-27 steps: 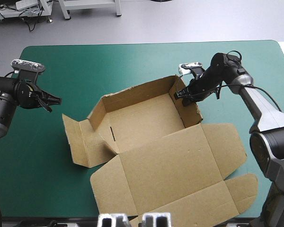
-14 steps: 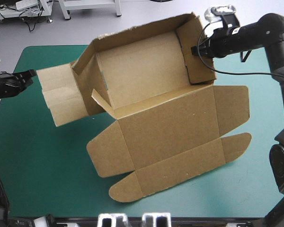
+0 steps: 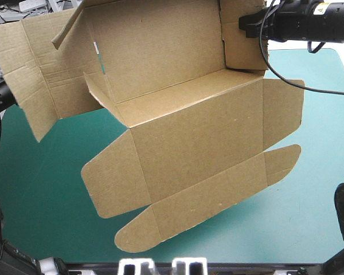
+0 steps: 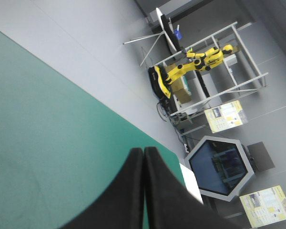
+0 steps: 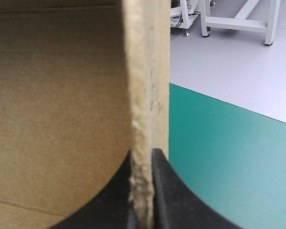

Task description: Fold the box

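While pinching the raised side wall's edge between its black fingers (image 5: 168, 193), right gripper (image 5: 143, 160) is holding the brown box (image 3: 160, 63) up above the teal-green cover (image 3: 34, 189), with its fingers nearly together and only board between them. From that grip the box is stretching out sideways, its long axis running away toward the left arm. The lid panel (image 3: 200, 149) is drooping below the grip toward the near table edge. At the far end, left gripper (image 4: 144, 151) is pinched together on nothing, with no box ahead of it. The splayed end flaps (image 3: 28, 69) are hanging just beside that arm, so left gripper is probably nearer for catching the loose end.
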Robot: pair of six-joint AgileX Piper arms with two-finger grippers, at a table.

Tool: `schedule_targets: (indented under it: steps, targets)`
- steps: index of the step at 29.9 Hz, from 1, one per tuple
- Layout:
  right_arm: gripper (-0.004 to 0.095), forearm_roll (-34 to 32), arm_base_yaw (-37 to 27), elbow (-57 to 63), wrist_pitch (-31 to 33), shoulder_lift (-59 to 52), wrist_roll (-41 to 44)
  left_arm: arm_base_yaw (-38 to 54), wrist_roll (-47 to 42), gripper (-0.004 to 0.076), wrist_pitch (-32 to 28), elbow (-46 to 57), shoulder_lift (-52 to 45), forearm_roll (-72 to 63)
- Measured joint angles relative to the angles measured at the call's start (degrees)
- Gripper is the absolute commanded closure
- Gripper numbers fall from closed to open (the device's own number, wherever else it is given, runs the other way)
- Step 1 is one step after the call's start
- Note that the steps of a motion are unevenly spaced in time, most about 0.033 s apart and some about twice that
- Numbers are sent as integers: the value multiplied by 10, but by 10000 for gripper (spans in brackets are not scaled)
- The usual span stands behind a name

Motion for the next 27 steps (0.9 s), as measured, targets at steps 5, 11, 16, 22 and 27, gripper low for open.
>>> schedule_targets:
  steps: [5, 11, 16, 22, 27]
  targets:
    - [917, -4, 0, 0, 0, 2, 0, -35, 7, 724, 3, -4, -17, -27]
    - [917, -7, 0, 0, 0, 22, 0, -99, 7, 724, 11, -18, -66, -29]
    - [917, -12, -2, 0, -1, 35, 0, -133, 6, 724, 15, -30, -111, -9]
    - [917, -10, -2, 0, -1, 46, 0, -143, -8, 724, 23, -42, -164, 37]
    - [917, -3, -2, 0, -1, 53, 0, -145, -25, 724, 25, -42, -189, 55]
